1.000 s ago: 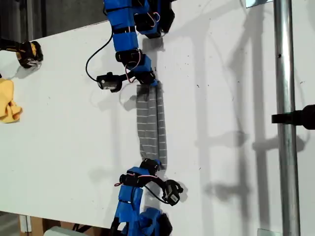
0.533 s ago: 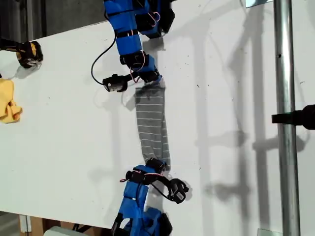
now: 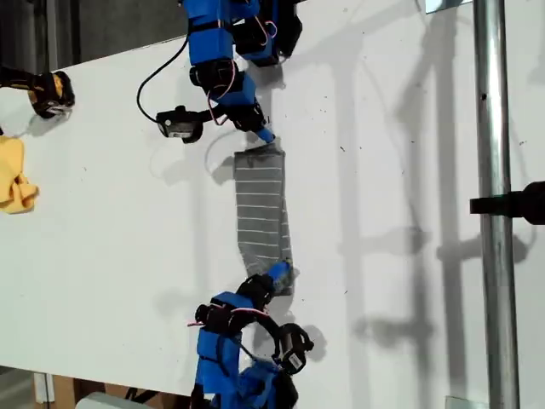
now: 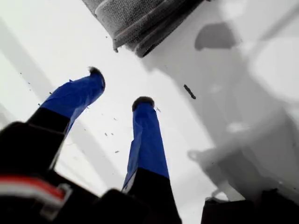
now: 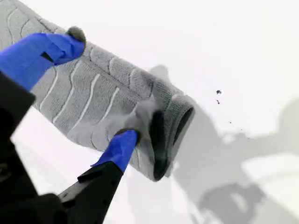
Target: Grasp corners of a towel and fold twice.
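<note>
Now towel (image 4: 140, 21) just beyond my first gripper (image 4: 119, 88) (fingers apart, empty); my second gripper (image 5: 98, 86) fingers straddle its folded end, spread.

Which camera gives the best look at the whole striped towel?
The exterior view: the folded towel lies there end to end between both arms. The first wrist view catches only one end; the second wrist view shows the other end's layered fold close up.

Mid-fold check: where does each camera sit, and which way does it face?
Exterior view: above the table, looking down; a blue arm enters at its top edge and one at its bottom edge, with the towel between them.
First wrist view: on my first gripper, looking along open jaws at a towel end, apart from it.
Second wrist view: on my second gripper, open jaws over the towel's other end.
Shared: all three show the towel on the table.
</note>
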### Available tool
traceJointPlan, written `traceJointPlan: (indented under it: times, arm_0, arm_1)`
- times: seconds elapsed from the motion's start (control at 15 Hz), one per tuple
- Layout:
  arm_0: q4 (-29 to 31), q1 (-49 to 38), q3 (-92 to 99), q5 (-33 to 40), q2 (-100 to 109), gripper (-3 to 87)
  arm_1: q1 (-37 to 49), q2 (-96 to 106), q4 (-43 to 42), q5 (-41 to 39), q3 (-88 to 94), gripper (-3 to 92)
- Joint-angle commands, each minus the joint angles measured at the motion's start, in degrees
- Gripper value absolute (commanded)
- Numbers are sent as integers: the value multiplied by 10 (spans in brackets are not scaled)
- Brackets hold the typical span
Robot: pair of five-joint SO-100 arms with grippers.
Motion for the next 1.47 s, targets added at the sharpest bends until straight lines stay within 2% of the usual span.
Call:
traceJointPlan:
  times: [0.0,0.13,0.27,0.53,0.6,0.67,0.73,0.87,1.07,1.2,1.4]
  arm_0:
    - [25,-24,25,4,123,332]
    - [-5,-42,149,-11,247,297]
    - [-82,-42,295,-37,381,235]
    - [-241,-1,607,-91,724,155]
    - [-247,4,689,-105,867,130]
    - [-213,-3,758,-106,1015,99]
    - [-183,-11,790,-120,1060,66]
    - [-179,-20,831,-130,1059,55]
    - [-179,-29,838,-134,1059,54]
    - [-176,-36,838,-133,1059,53]
    - [-169,-34,837,-139,1059,51]
  arm_1:
    - [16,76,16,4,-21,208]
    - [32,181,50,15,6,230]
    - [33,330,91,59,66,248]
    - [-44,606,133,191,187,249]
    - [-52,601,120,212,205,253]
    - [-57,605,120,250,231,259]
    - [-62,605,129,285,249,266]
    - [-76,606,136,326,273,279]
    - [-56,549,76,307,253,337]
    - [-9,290,47,253,142,379]
    - [67,-55,-55,175,11,388]
